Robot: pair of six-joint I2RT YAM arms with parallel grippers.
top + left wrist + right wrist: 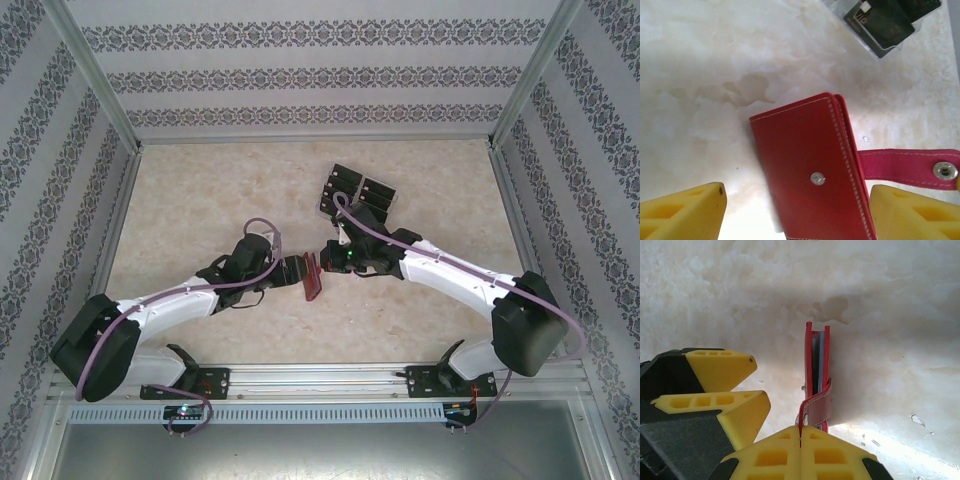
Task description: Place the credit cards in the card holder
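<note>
Nearest to the lens in the right wrist view are the right fingers, yellow and clenched with no gap between them. Between their tips they pinch the tab of the wallet. I judge that this grip keeps the wallet up on its edge and not flat, so that its opening can be reached. Whether its lower edge rests on the surface, I cannot tell. The left fingers are released and stand wide apart, one on each side of the wallet. In the left wrist view they touch nothing. I think they are placed so to be ready to catch a cover or to spread the wallet. From above, the wallet is between the two arms, near the middle of the surface. The cards are well apart from it, on the far side, so in my judgement the filling is not yet begun. The wallet is red and almost folded shut, with pale stitching along one long edge. A small metal stud sits on its outer face. The tab is not fastened; it stretches sideways and has its own snap near the end. Seen edge-on, a grey-blue lining shows between the two red covers.
</note>
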